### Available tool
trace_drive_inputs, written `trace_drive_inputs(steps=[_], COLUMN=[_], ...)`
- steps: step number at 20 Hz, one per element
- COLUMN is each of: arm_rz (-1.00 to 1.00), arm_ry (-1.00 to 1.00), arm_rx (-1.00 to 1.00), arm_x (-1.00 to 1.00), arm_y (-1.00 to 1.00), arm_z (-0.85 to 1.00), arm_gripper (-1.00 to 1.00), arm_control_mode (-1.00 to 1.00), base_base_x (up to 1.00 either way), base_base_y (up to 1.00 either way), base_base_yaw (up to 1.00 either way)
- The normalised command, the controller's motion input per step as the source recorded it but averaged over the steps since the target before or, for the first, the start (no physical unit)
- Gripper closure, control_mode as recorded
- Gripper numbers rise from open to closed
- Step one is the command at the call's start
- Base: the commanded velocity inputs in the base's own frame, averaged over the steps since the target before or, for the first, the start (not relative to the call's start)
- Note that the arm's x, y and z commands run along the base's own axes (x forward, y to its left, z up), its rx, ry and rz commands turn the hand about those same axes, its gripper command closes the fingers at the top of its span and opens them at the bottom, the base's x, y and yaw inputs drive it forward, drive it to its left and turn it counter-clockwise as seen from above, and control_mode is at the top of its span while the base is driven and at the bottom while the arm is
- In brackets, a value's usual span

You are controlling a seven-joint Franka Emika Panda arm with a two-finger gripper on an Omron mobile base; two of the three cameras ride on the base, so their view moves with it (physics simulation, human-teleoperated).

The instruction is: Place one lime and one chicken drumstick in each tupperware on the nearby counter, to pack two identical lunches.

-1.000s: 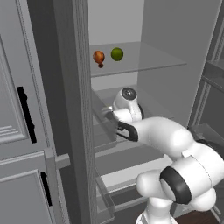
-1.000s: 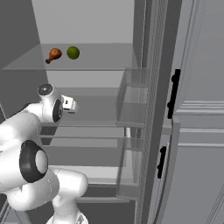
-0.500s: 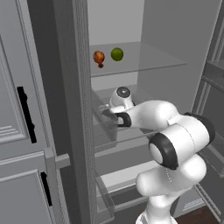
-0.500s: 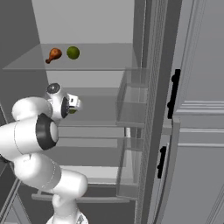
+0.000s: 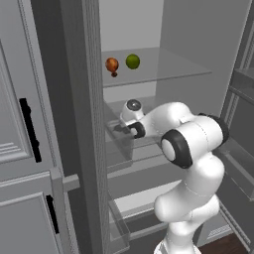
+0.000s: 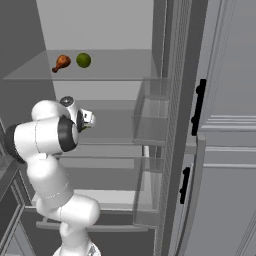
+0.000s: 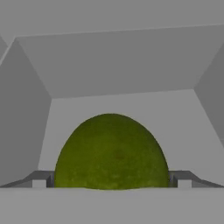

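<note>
- Inside the open fridge, my gripper (image 7: 111, 183) sits on a middle shelf with a lime (image 7: 111, 152) close between its spread tips; I cannot tell whether they touch it.
- The lime's underside is cut off at the bottom of the hand view, and only the two fingertips (image 7: 39, 179) show, one on either side.
- From the left base view my hand is half hidden behind the door bin (image 5: 118, 144); the tips are hard to make out.
- My arm (image 5: 191, 144) folds at the elbow, forearm level, reaching into the fridge.
- On the glass shelf (image 6: 115, 67) above lie a drumstick (image 6: 61, 63) and a second lime (image 6: 83, 60), just beside each other.
</note>
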Motion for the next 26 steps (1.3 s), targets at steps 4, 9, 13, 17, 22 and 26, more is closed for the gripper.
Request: trace_drive_inputs(steps=[4,9,13,17,22,26], arm_rz=[-0.02,-0.02,-0.05,-0.03,-0.01,0.00], arm_ry=[0.13,0.09,0.00,0.00,-0.12,-0.18], arm_rx=[-0.03,-0.02,0.00,0.00,0.00,0.03], arm_x=[0.05,-0.30,-1.00,-1.00,-1.00,-1.00], arm_y=[0.10,-0.02,-0.50,-0.58,-0.50,-0.32], arm_z=[-0.53,-0.45,-0.01,0.01,0.22,0.82], arm_gripper=[1.00,1.00,1.00,1.00,1.00,1.00], arm_control_mode=[-1.00,-1.00,-1.00,-1.00,-1.00,-1.00], base_base_x=[0.00,0.00,0.00,0.00,0.00,0.00], base_base_y=[0.00,0.00,0.00,0.00,0.00,0.00], base_base_yaw=[0.00,0.00,0.00,0.00,0.00,0.00])
